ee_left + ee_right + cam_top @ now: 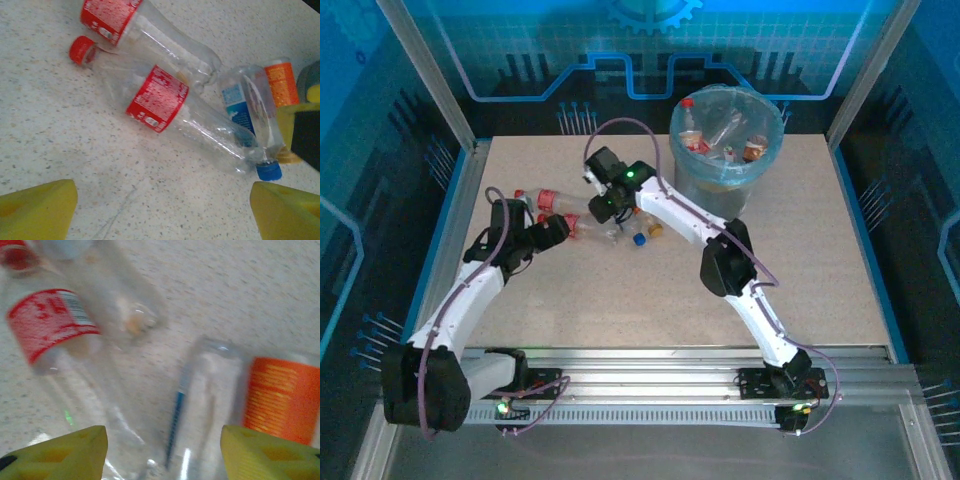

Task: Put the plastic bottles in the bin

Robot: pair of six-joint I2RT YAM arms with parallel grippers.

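Several plastic bottles lie in a cluster left of centre on the table. In the left wrist view I see two red-labelled ones, a blue-labelled one with a blue cap and an orange-labelled one. My left gripper is open just short of them, with bare table between its fingers. My right gripper hangs low over the cluster, its jaws apart astride the clear blue-labelled bottle, between the orange-labelled bottle and a red-labelled one. The bin stands at the back with several bottles inside.
The bin's pale blue bag hangs over its rim. Metal frame posts rise at the table's back corners and rails run along the near edge. Bare tabletop stretches to the right of the arms.
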